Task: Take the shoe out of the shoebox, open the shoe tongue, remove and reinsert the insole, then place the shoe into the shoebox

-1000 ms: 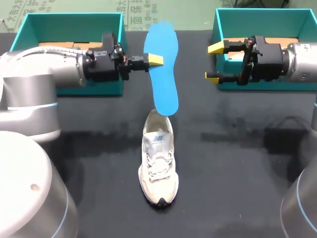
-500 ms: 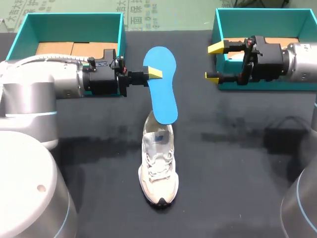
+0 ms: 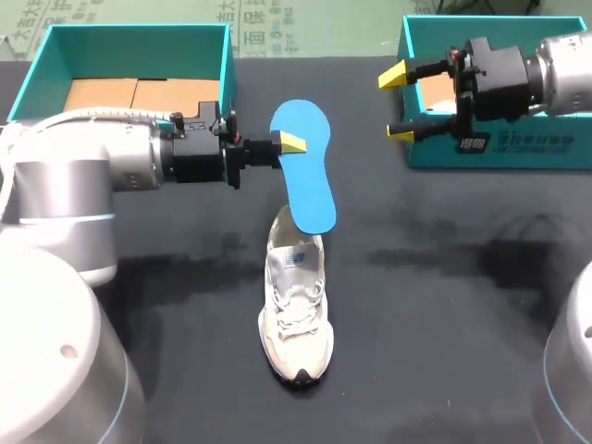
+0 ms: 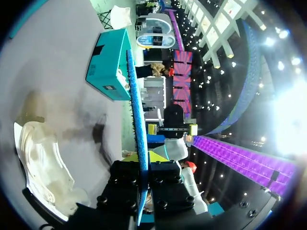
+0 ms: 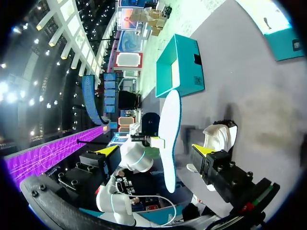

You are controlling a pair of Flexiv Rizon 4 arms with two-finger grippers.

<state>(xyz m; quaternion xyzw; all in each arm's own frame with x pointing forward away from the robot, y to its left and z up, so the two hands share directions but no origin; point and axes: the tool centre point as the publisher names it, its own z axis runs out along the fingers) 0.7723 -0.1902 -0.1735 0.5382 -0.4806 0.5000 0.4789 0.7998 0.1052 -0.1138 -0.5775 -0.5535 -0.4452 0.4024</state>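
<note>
Left gripper (image 3: pixel 289 141): clamped on flat blue foam insole (image 3: pixel 307 185)
Axis: runs down from my fingers toward white lace-up sneaker (image 3: pixel 296 314) opening
Right gripper (image 3: pixel 400 104): apart, empty, farther off

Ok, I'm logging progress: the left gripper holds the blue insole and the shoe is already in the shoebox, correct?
Not quite. The left gripper does hold the blue insole, but the shoe is not in a shoebox. The head view shows it standing on the black table, under the insole's lower end.
</note>
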